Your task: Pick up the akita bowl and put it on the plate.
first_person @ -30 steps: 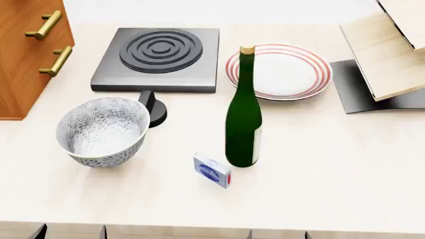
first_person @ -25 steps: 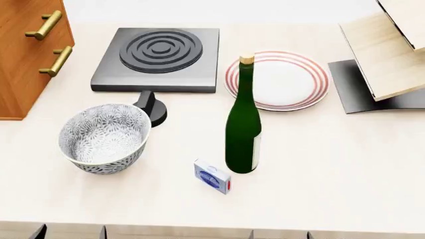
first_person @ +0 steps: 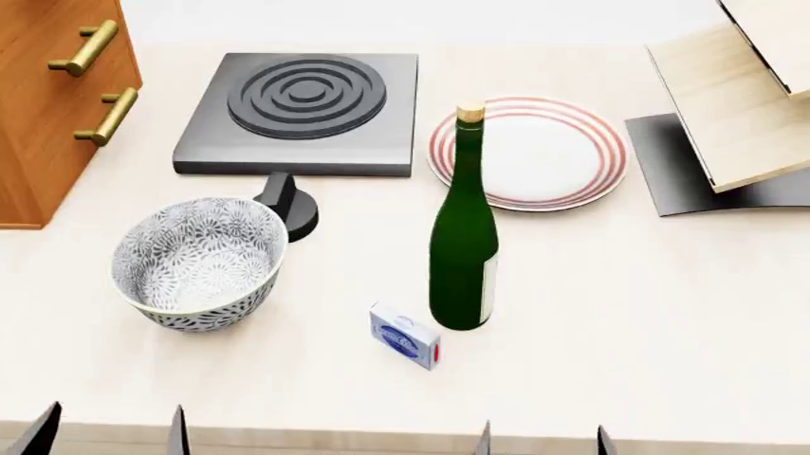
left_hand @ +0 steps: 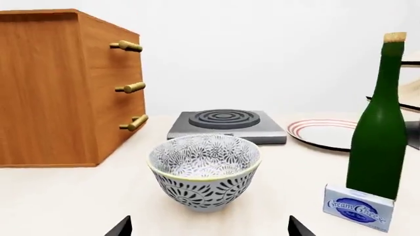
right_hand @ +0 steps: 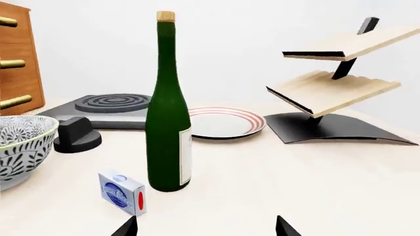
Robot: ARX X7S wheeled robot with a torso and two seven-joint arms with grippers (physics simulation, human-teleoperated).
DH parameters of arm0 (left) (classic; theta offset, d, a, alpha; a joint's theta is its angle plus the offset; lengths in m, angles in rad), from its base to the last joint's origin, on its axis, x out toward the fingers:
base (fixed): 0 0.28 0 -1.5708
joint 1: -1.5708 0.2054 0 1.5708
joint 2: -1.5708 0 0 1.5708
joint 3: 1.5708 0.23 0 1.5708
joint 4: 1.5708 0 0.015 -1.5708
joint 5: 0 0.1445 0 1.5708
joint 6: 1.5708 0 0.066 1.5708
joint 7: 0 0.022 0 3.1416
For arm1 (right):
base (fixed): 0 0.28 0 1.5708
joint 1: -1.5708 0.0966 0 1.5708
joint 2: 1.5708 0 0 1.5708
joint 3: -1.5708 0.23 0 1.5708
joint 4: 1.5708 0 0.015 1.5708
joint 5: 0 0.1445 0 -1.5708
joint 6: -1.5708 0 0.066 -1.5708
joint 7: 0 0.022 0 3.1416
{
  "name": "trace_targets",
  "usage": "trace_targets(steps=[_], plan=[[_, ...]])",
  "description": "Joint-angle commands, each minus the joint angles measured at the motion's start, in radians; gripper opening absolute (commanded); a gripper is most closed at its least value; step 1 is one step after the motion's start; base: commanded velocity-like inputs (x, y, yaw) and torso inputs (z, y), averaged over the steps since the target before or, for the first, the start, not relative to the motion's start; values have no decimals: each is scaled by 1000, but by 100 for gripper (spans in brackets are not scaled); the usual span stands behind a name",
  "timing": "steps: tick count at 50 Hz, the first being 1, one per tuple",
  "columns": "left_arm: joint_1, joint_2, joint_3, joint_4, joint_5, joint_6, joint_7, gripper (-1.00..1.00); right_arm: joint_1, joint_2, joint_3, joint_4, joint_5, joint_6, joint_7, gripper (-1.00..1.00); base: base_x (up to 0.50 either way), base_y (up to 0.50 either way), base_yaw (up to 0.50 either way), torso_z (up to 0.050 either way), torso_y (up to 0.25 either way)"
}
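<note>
The akita bowl (first_person: 199,261), white with a dense grey-blue floral pattern, stands upright on the counter at the front left. The plate (first_person: 532,152), white with red rings, lies at the back right beside the burner. My left gripper (first_person: 112,436) sits at the counter's front edge, short of the bowl, open and empty. The left wrist view has the bowl (left_hand: 204,172) straight ahead between the spread tips of that gripper (left_hand: 210,228), with the plate (left_hand: 325,132) beyond. My right gripper (first_person: 544,441) is open and empty at the front edge. In its wrist view this gripper (right_hand: 206,227) faces the bottle, the bowl (right_hand: 16,147) and the plate (right_hand: 223,123).
A tall green bottle (first_person: 465,237) stands between bowl and plate, with a small cream cheese box (first_person: 405,336) at its foot. A grey burner (first_person: 303,100) with a black knob (first_person: 294,204) lies behind the bowl. A wooden drawer cabinet (first_person: 51,95) is at left, a wooden rack (first_person: 746,95) at right.
Both grippers' fingertips reach further up into the bottom of the head view. Between the two earlier frames the bowl, bottle, box and plate settled slightly lower in the view. No object has moved on the counter since.
</note>
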Motion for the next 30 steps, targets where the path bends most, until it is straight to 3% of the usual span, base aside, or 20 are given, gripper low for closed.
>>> trace_targets(steps=[1,10,16,30], plan=[[34,-31,20,216,32,-43,-47,100,-41,28,-2,-209,22,57,31,100,0,0,0,0,0],[249,-65,-25,511,50,115,-95,100,-208,52,37,-448,16,-54,78,100,0,0,0,0,0],[340,-70,-24,549,86,239,-125,100,-308,65,30,-509,2,-175,84,100,0,0,0,0,0],[300,-86,-11,516,80,208,-137,100,-308,80,6,-472,-12,-210,97,100,0,0,0,0,0]])
